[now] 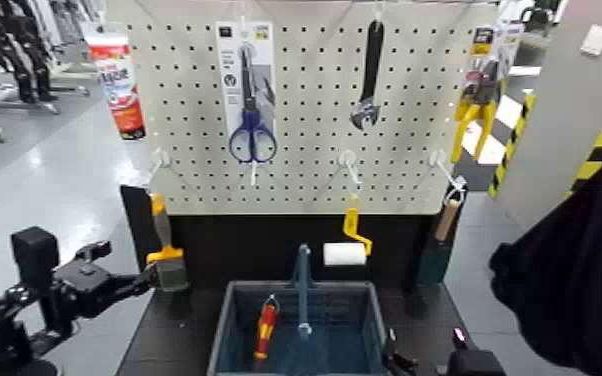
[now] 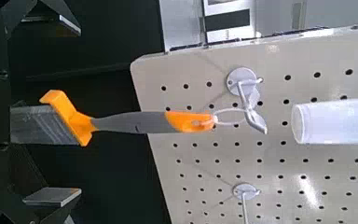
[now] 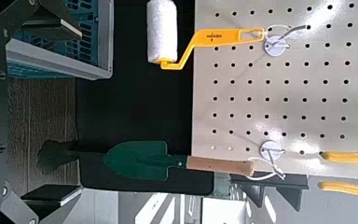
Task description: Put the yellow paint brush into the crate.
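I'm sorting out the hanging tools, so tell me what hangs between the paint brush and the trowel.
A paint roller hangs between the paint brush and the trowel, as the head view shows.

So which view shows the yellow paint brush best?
The left wrist view: the flat brush with orange-and-grey handle and grey bristles spans it from bristles to hanging loop. The head view shows it smaller, bristles beside the left pincer; the right wrist view lacks it.
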{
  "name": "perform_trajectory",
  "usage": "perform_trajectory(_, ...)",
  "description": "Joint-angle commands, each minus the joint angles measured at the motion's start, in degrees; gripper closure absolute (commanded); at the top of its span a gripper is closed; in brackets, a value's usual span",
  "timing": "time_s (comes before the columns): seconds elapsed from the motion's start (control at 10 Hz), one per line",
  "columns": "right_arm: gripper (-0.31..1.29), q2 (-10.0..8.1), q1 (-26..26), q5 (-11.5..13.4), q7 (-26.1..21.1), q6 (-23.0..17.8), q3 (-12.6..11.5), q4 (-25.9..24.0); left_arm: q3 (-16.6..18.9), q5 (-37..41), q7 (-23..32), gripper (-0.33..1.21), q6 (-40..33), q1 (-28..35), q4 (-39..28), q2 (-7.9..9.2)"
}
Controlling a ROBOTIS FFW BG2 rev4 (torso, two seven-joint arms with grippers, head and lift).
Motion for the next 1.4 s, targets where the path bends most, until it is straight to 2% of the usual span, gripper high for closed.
perform_trajectory(0.1, 0.14, 0.01, -0.22, -0.03, 0.00, 0.00, 0.24, 0.21, -4.34, 1.73, -1.28, 0.10, -1.03, -5.12, 6.04, 2.36)
perform_trajectory(0.4, 0.14, -0.08, -0.66, -0.12, 0.09, 0.09, 0.77, 0.56, -9.00, 4.72, -5.14, 0.10, -2.26, -10.57, 12.11, 3.77)
perform_trajectory(1.0, 0.14, -0.08, -1.10, -0.56, 0.09, -0.09, 1.21, 1.08, -12.16, 7.71, -8.84, 0.10, -2.09, -15.14, 16.06, 5.00)
perform_trajectory(1.3, 0.14, -0.08, -1.19, -0.65, 0.18, -0.27, 1.21, 1.35, -11.99, 7.62, -9.36, 0.11, -1.83, -15.31, 16.06, 5.35)
perform_trajectory(1.4, 0.14, -0.26, -1.28, -0.74, 0.18, -0.27, 1.30, 1.35, -11.99, 7.53, -9.45, 0.22, -1.65, -15.31, 15.97, 5.35)
